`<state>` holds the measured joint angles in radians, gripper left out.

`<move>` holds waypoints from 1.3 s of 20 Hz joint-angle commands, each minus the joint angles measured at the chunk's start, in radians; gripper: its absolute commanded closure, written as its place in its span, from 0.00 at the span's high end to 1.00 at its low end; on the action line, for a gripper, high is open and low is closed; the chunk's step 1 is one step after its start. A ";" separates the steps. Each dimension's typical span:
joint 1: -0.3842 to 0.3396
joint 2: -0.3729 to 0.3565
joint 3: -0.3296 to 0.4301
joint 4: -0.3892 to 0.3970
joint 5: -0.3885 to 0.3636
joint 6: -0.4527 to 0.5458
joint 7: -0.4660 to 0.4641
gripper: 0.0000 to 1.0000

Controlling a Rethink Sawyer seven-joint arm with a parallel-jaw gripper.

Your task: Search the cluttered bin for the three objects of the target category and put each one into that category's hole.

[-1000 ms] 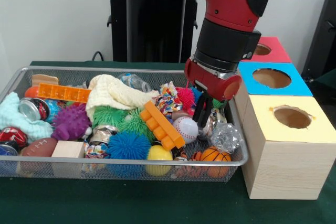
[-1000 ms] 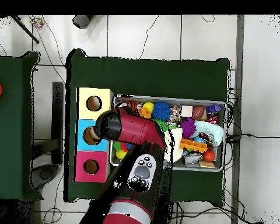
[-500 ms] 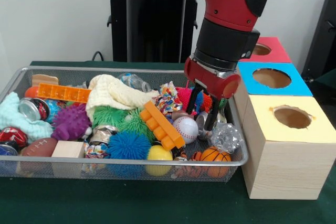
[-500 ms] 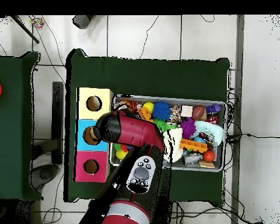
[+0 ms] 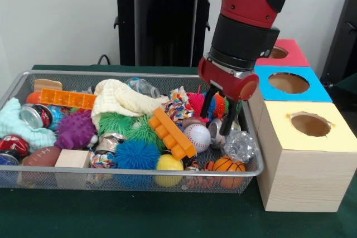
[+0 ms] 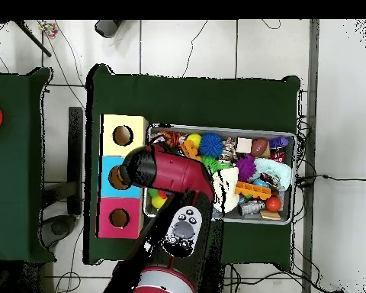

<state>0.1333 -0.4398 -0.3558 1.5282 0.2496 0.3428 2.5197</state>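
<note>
Bin [image 5: 33,79] (wire mesh) crammed with toys; gripper [image 5: 217,120] spread, empty, above baseball [image 5: 197,136].

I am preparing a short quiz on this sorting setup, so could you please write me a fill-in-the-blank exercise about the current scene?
1. The box nearest the camera in the front view has a ____ top.
2. The baseball lies beside a long ____ toy brick.
3. The gripper hangs over the end of the mesh bin next to the ____.
4. The middle box has a ____ top.

Missing words: yellow; orange; boxes; blue
</note>
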 commanded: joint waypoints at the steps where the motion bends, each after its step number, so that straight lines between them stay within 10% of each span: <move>1: 0.006 0.052 0.021 -0.002 0.062 0.052 0.198 1.00; 16: -0.028 0.197 -0.110 -0.306 0.190 0.283 0.255 1.00; 26: -0.016 0.474 -0.249 -0.793 0.279 0.509 0.407 1.00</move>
<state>0.1373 -0.1620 -0.5789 1.0777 0.4453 0.6677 2.5345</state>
